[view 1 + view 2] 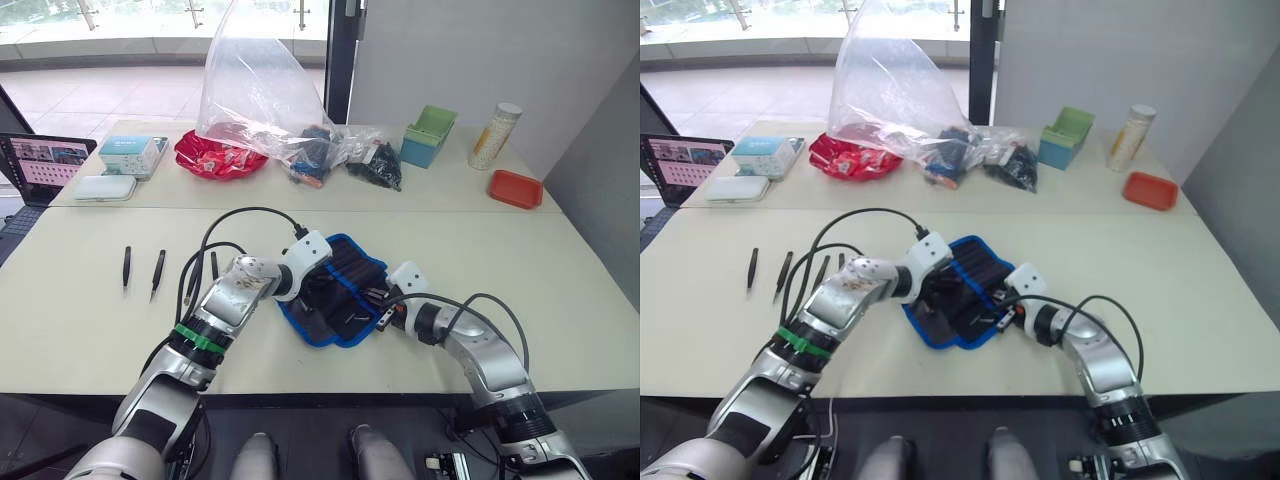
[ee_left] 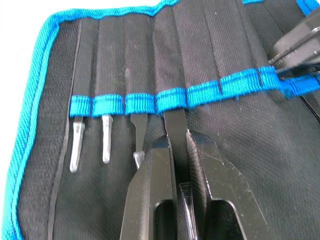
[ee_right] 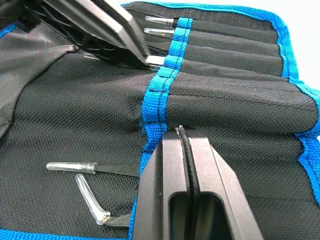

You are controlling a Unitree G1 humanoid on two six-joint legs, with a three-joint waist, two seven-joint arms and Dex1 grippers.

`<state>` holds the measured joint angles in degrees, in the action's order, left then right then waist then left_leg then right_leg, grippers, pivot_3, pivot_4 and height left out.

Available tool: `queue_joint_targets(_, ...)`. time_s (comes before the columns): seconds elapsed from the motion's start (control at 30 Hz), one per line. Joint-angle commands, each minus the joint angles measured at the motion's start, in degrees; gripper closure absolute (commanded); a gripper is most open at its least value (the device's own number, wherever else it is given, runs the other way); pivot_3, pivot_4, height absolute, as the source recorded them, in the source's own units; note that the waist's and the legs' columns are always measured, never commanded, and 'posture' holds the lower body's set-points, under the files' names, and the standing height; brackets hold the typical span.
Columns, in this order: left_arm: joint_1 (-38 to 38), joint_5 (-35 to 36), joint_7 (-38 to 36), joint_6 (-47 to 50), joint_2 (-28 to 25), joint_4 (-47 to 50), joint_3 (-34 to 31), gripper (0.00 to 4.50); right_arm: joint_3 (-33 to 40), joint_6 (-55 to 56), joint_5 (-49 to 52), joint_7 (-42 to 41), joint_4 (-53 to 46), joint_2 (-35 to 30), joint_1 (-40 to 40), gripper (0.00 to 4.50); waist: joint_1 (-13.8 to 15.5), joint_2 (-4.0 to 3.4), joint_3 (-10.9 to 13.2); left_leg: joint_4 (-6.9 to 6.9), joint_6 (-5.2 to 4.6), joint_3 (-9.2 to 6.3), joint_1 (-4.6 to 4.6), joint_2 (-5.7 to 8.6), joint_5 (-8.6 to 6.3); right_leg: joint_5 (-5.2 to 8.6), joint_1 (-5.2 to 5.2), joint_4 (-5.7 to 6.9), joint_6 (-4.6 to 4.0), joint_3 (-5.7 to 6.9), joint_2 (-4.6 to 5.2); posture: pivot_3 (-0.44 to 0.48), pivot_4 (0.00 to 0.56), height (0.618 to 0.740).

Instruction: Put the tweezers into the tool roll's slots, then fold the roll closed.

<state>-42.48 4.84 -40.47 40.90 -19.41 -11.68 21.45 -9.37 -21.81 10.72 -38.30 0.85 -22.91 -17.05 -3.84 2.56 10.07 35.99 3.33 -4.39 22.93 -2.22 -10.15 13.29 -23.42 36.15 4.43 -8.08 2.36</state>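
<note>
Pale tabletop supports the tool roll, unrolled at centre. Left gripper, fingers clamped on one tweezer entering a slot. Right gripper pinches the roll's edge, partly hiding it. Spare tweezers lie at nine o'clock.

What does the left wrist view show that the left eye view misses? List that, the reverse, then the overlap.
Left wrist view: the stitched slots, three capped tools tucked in, and the left gripper jaws shut on a tweezer entering the fourth slot. Left eye view: loose tweezers on the table, plus the clear plastic bag. Both: the tool roll and left gripper.
</note>
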Motion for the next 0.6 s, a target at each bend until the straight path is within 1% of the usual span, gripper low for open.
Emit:
queue_joint_targets(0.03,-1.59,0.67,0.56,-3.38,3.63,-3.71,-1.86,4.50,-1.86,-2.97,-1.58,-0.06,3.04,-0.10,2.01,4.44,-0.01,0.00,0.00,0.00,0.00,0.00,-0.06,0.01,0.00,0.01,0.08,-0.03,0.01,0.00,0.00,0.000,0.150,0.733)
queue_joint_targets(0.07,-1.55,1.76,0.36,-3.28,4.89,-4.77,-2.93,4.50,-1.83,-2.92,-1.60,-0.08,3.15,-0.09,1.96,4.44,0.00,-0.01,0.00,-0.01,0.00,-0.01,-0.08,0.01,0.00,0.01,0.12,-0.05,0.01,0.00,0.00,0.000,0.150,0.733)
queue_joint_targets(0.13,-1.21,1.06,0.01,-6.35,6.31,-8.33,-3.06,4.50,-2.03,-2.69,-1.84,-0.18,3.77,0.11,1.59,4.44,0.14,-0.03,-0.05,0.00,0.00,-0.10,-0.12,0.06,0.00,0.02,0.23,-0.08,0.03,0.00,0.01,0.000,0.150,0.733)
queue_joint_targets(0.2,-1.45,-0.32,0.44,-8.51,6.64,-10.82,-3.50,4.50,-2.16,-2.66,-2.00,-0.25,4.03,0.32,1.27,4.44,0.28,-0.04,-0.09,0.02,0.00,-0.14,-0.19,0.12,0.00,0.04,0.37,-0.11,0.05,-0.01,0.02,0.000,0.150,0.733)
queue_joint_targets(0.27,-1.81,-1.60,0.85,-9.99,5.97,-12.44,-4.01,4.50,-2.12,-2.63,-2.07,-0.32,4.22,0.41,1.02,4.44,0.36,-0.05,-0.10,0.11,0.00,-0.15,-0.27,0.16,0.00,0.06,0.48,-0.14,0.02,-0.04,0.04,0.000,0.150,0.733)
queue_joint_targets(0.33,-2.10,-2.02,1.41,-10.50,5.33,-13.72,-5.03,4.50,-2.09,-2.52,-2.14,-0.38,4.46,0.41,0.86,4.44,0.36,-0.05,-0.10,0.17,-0.05,-0.15,-0.29,0.18,0.03,0.24,0.56,-0.18,-0.28,-0.08,0.05,0.000,0.150,0.733)
queue_joint_targets(0.47,-2.29,-2.56,1.33,-10.51,2.79,-14.91,-6.24,4.50,-1.97,-1.98,-2.31,-0.58,4.81,0.41,0.65,4.44,-0.10,-0.05,-0.10,0.24,-0.06,-0.15,-0.39,0.17,0.04,0.27,0.68,-0.22,-0.27,-0.09,0.05,0.000,0.150,0.733)
queue_joint_targets(0.57,-1.49,-0.22,-0.59,-7.71,1.76,-11.89,-7.50,4.50,-1.64,-0.52,-2.03,-0.97,4.34,0.86,-0.35,4.44,-0.53,-0.05,-0.10,0.16,-0.06,-0.15,-0.53,0.16,0.04,0.27,0.75,-0.19,-0.27,-0.09,0.04,0.000,0.150,0.733)
queue_joint_targets(0.6,-1.22,0.72,-0.95,-7.09,1.64,-10.63,-8.26,4.04,-1.73,-0.27,-2.27,-1.03,4.39,0.84,-0.68,4.49,-0.66,-0.05,-0.10,0.11,-0.06,-0.15,-0.55,0.16,0.04,0.27,0.72,-0.19,-0.27,-0.09,0.04,0.000,0.150,0.733)
